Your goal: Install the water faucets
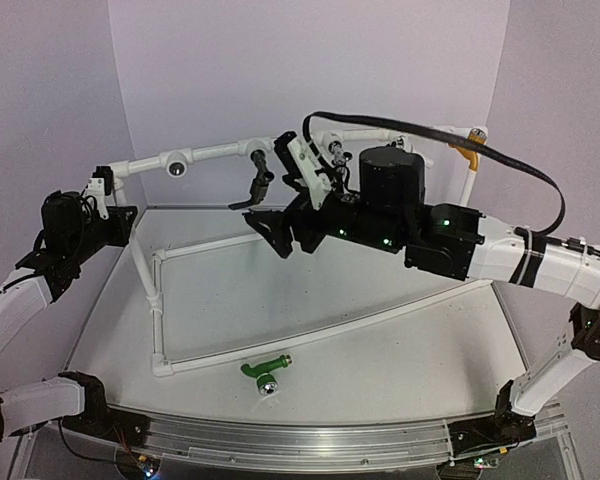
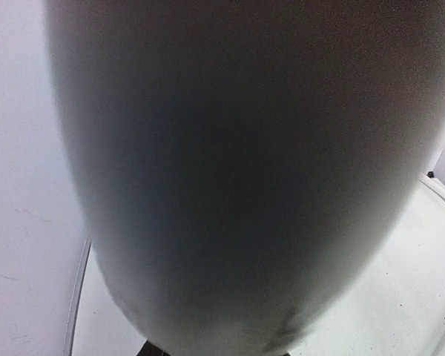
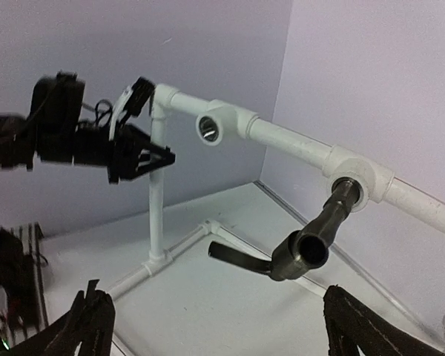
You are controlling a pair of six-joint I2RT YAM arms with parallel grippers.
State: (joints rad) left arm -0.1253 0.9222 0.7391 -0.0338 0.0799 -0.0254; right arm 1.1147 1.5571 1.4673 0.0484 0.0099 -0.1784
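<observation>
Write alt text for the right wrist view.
A dark tap with a lever handle sits in a fitting on the white pipe frame, facing the camera. The right gripper is open below it, touching nothing. Further left, the left gripper grips the frame's upright post beside an empty socket.

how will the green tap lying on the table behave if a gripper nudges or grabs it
The green tap looks like rigid plastic, so probably stiff and light. Lying on its side on the table, its rounded body may roll or spin if nudged. Its small curved shape could slip from a pinch.
</observation>
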